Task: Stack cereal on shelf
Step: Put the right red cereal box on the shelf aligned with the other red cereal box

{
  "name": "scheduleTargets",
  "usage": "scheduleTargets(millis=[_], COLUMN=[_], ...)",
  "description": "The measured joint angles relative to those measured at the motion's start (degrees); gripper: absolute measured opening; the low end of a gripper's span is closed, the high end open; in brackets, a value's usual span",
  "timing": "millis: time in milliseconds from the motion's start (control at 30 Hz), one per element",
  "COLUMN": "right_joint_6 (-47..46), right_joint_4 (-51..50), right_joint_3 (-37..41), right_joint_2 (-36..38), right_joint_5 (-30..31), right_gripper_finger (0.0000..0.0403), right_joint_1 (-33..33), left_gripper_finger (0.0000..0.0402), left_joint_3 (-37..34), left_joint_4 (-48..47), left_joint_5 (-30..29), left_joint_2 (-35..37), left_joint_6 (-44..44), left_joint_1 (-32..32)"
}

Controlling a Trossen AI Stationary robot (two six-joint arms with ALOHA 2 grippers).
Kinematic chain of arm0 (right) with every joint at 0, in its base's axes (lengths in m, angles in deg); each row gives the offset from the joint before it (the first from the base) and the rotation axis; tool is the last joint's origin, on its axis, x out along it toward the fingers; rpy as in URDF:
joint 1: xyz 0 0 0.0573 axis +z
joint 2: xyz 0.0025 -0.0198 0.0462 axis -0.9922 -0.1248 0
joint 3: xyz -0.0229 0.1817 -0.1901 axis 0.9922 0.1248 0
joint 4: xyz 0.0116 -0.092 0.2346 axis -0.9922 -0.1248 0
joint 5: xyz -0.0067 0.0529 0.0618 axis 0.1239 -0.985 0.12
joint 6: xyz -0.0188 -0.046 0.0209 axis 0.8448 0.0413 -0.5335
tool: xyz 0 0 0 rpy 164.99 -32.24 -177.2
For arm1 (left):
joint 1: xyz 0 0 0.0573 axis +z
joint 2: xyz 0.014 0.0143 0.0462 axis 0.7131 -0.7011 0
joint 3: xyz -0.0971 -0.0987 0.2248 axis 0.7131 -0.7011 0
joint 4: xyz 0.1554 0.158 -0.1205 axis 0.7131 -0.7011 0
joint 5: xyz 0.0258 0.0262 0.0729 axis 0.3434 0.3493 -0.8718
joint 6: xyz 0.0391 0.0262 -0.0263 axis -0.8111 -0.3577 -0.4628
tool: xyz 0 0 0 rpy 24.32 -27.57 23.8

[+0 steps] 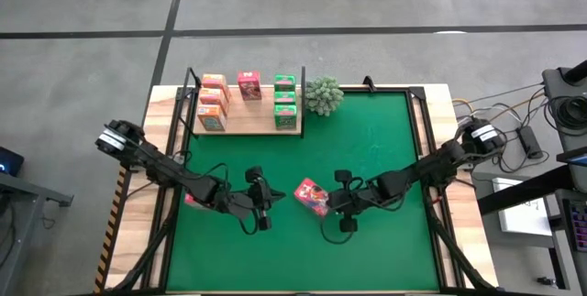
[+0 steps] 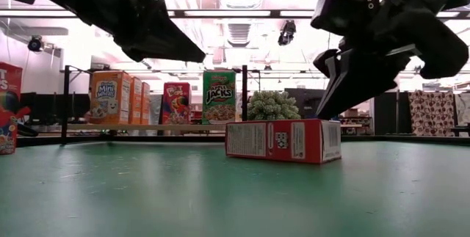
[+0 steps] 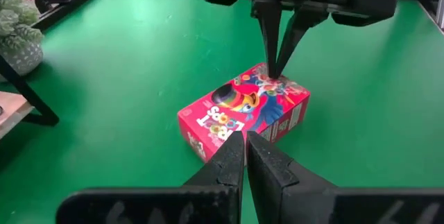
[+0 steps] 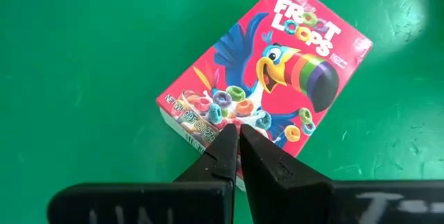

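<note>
Now the pink-red cereal box (image 4: 267, 85) lies flat on the green mat (image 1: 385, 149), its near edge just under the right fingers (image 4: 238, 156), pressed together and empty; the left fingers (image 3: 245, 156), likewise closed, wait opposite. Probably light, stiff, crushable cardboard: pinch its narrow sides.

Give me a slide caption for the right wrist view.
Shut right gripper poised over the edge of a pink-red cereal box lying flat on the green mat.
</note>
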Motion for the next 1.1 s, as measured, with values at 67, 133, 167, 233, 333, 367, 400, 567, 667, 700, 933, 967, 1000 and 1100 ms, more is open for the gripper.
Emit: scheduleTargets(millis=[67, 133, 167, 233, 333, 367, 400, 567, 667, 700, 933, 967, 1000, 1100], right_joint_6=[0.2, 0.2, 0.1, -0.1, -0.7, -0.9, -1.1, -2.4, -3.2, -3.4, -4.1, -4.2, -4.3, -4.9], right_joint_4=[-0.1, 0.0, 0.0, 0.1, 0.2, 0.1, 0.3, 0.8, 0.1, 0.1, -1.0, -1.3, -1.5, -1.0], right_joint_3=[0.0, 0.0, -0.1, -0.1, -0.1, -0.1, 0.0, 0.7, 0.7, 0.7, 0.9, 1.0, 1.1, 1.0], right_joint_2=[0.6, 1.2, 1.5, 2.0, 2.1, 2.1, 1.9, 0.4, 0.4, 0.4, 0.4, 0.3, 0.3, 0.2], right_joint_5=[0.0, 0.0, 0.0, -0.6, -3.4, -3.6, -3.6, -2.7, -2.5, -2.5, -3.0, -3.1, -3.1, -3.0], right_gripper_finger=[0.0009, 0.0009, 0.0009, 0.0008, 0.0009, 0.0009, 0.0009, 0.0009, 0.0009, 0.0009, 0.0009, 0.0009, 0.0009, 0.0009], right_joint_1=[0.0, -0.1, -0.1, -0.1, 0.1, 0.2, 0.4, 0.5, 0.8, 1.0, 2.8, 2.9, 3.0, 3.2], left_gripper_finger=[0.0001, 0.0001, 0.0001, 0.0001, 0.0001, 0.0001, 0.0001, 0.0001, 0.0001, 0.0001, 0.0001, 0.0001, 0.0001, 0.0001], left_joint_3=[0.0, 0.0, 0.0, 0.0, 0.0, 0.0, 0.0, 0.0, 0.0, 0.0, 0.0, 0.0, 0.0, 0.0], left_joint_4=[0.0, -0.1, 0.0, 0.0, 0.0, 0.0, 0.0, 0.2, 0.3, 0.3, 0.3, 0.3, 0.4, 0.4], left_joint_5=[0.0, 0.0, 0.0, 0.0, 0.0, 0.0, 0.0, 0.1, 0.1, 0.3, 1.3, 1.3, 1.3, 1.3], left_joint_2=[-0.2, -0.2, -0.2, -0.2, -0.2, -0.2, -0.2, -0.2, -0.2, -0.2, -0.2, -0.2, -0.2, -0.2], left_joint_6=[0.0, 0.0, 0.0, 0.0, 0.0, 0.0, 0.0, 0.0, 0.2, 0.2, 0.3, 0.4, 0.4, 0.5], left_joint_1=[-0.1, -0.2, -0.3, -0.4, -0.6, -0.6, -0.6, -0.6, -0.6, -0.6, -0.6, -0.6, -0.6, -0.6])
